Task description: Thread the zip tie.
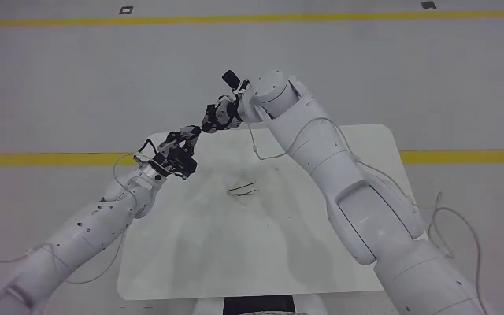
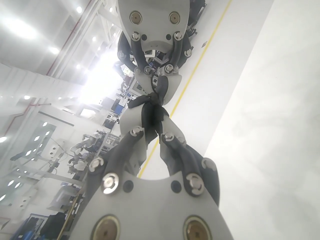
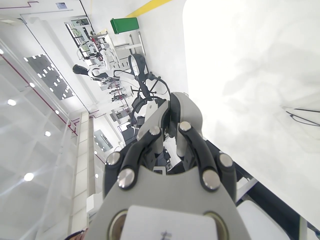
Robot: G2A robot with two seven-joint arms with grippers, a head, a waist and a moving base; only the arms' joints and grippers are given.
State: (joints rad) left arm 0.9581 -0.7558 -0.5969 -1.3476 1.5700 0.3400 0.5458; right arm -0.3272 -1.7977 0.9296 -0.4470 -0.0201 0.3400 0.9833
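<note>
Left wrist view, centre frame: left gripper (image 2: 151, 119) and right gripper (image 2: 158, 93) meet tip to tip, both clenched on one black zip tie (image 2: 137, 103).

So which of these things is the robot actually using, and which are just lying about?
In use: black zip tie, pinched between left gripper and right gripper above the table.
Lying about: loose zip ties on the table; green bin on the floor beyond.
</note>
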